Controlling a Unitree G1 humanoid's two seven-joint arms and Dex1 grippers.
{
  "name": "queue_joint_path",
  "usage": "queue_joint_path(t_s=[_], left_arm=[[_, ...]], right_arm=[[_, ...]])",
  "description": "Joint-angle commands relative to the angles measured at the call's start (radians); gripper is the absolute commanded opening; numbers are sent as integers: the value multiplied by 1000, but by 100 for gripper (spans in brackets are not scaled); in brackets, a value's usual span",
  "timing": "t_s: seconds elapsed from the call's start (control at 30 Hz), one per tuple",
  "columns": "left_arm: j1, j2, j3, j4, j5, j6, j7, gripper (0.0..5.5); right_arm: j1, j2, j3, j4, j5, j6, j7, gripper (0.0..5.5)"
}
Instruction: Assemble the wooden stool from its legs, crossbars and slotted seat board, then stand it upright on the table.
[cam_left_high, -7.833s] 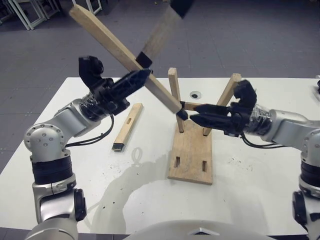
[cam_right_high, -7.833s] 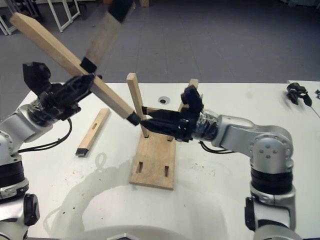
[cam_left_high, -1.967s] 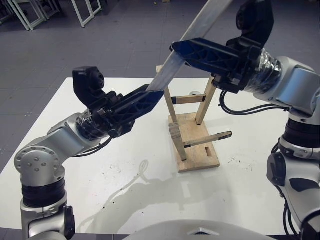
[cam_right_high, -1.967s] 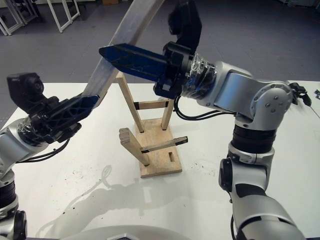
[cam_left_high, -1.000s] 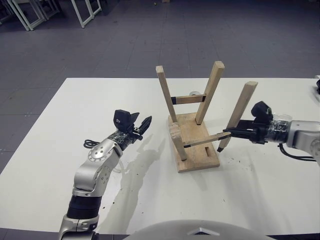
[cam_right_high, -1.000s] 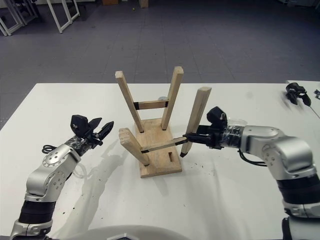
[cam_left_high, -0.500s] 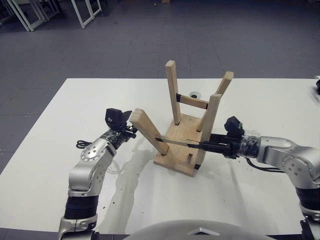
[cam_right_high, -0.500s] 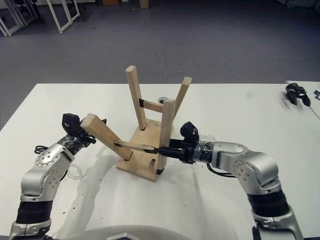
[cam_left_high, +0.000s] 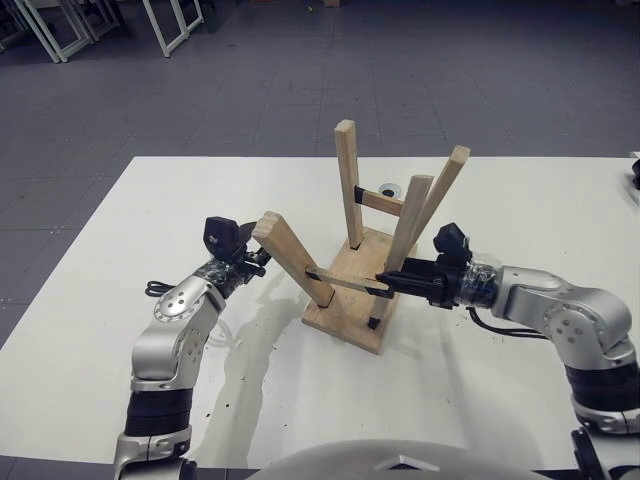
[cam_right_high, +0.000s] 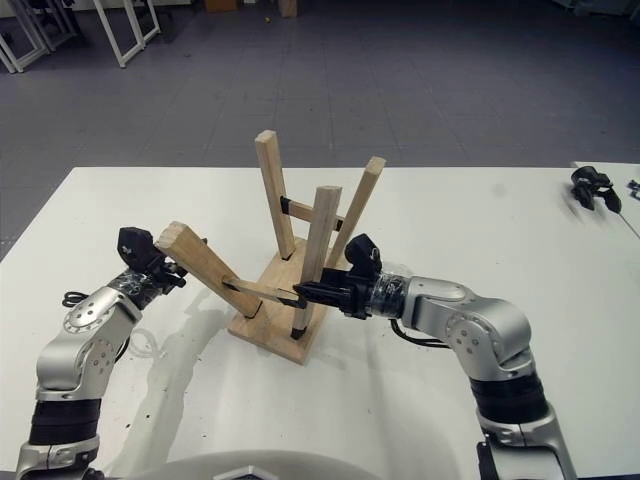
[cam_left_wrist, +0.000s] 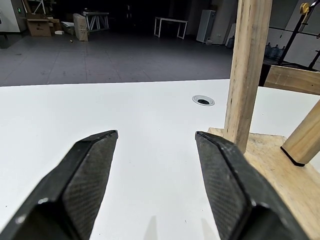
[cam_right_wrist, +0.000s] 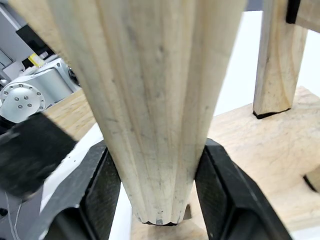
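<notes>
stool (cam_left_high: 349, 200) half-built, upside down: board (cam_left_high: 345, 322) flat mid-table (cam_left_high: 500, 400), two far legs (cam_left_high: 445, 185) joined by crossbar (cam_left_high: 382, 203), third leg (cam_left_high: 405, 235) upright, fourth leg (cam_left_high: 290, 258) tilted toward 10 o'clock | right gripper (cam_left_high: 392, 283) clenched low on third leg from its 3 o'clock | left gripper (cam_left_wrist: 155, 135) spread, empty, fourth leg just at its 3 o'clock

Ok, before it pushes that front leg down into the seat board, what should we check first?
1. Right tool shut on the front leg: ok.
2. Front leg's lower end lined up with its slot in the seat board: cannot tell.
3. Left tool holding the tilted leg: not ok, it is open with nothing between its fingers.
4. Front crossbar joined to the front leg: cannot tell, the right tool covers that joint.
5. Rear legs standing in the seat board with the rear crossbar between them: ok.
</notes>
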Motion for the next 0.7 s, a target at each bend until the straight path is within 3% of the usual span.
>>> queue_joint_path(t_s=[0.03,0.23,0.43,0.7], left_arm=[[-20,4,7,10,11,-10,-16,287],[-1,-1,11,-7,8,-14,-20,287],[14,-1,13,-10,8,-20,-27,287],[8,1,26,-62,-5,-12,-24,287]], right_arm=[[13,-3,35,57,-107,-92,27,202],[177,-56,33,10,-218,-329,150,202],[298,-59,41,133,-306,-516,230,202],[301,-89,117,89,-527,-697,168,201]])
